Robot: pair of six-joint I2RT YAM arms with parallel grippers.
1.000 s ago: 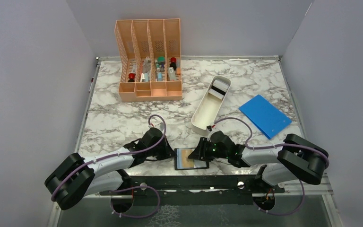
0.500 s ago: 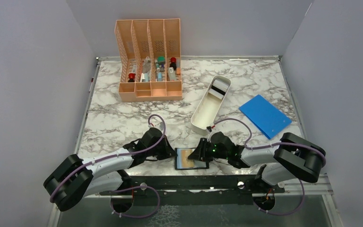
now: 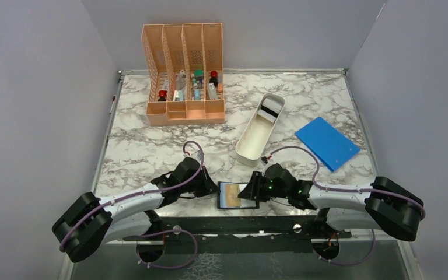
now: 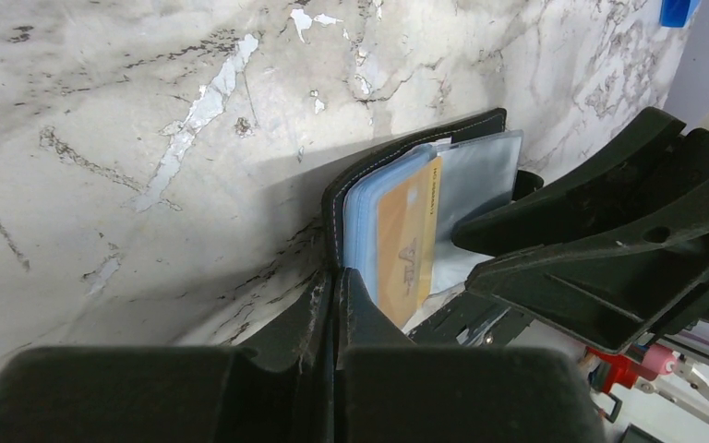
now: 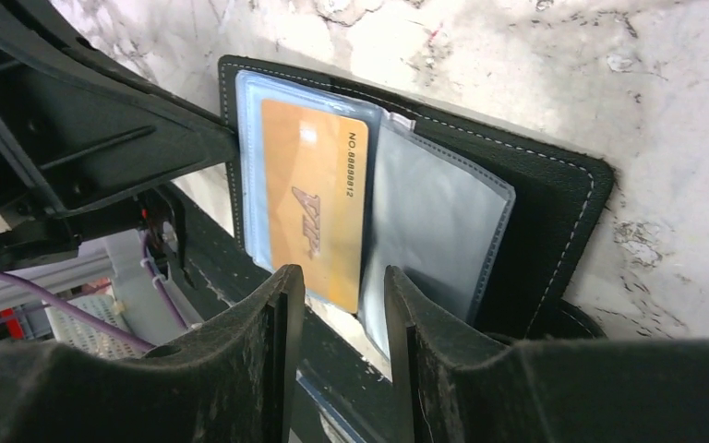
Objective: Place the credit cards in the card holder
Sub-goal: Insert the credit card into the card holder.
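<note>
The black card holder (image 3: 237,196) lies open near the table's front edge, its clear sleeves showing. A tan credit card (image 5: 314,198) sits in a sleeve, its near end sticking out. My left gripper (image 4: 335,284) is shut on the left cover edge of the card holder (image 4: 397,161). My right gripper (image 5: 343,286) stands open at the holder's right side. The tan card's near corner lies in the gap between its fingers. A white card with a dark stripe (image 3: 270,109) rests in the far end of the white tray.
A long white tray (image 3: 252,142) lies just beyond the holder. A flat blue rectangle (image 3: 326,143) lies to the right. A peach slotted organizer (image 3: 184,76) with small items stands at the back left. The table's front edge is right beside the holder.
The right arm has stretched out, its elbow moving right and down. The card holder and both grippers shifted slightly right. The left grip is unchanged.
</note>
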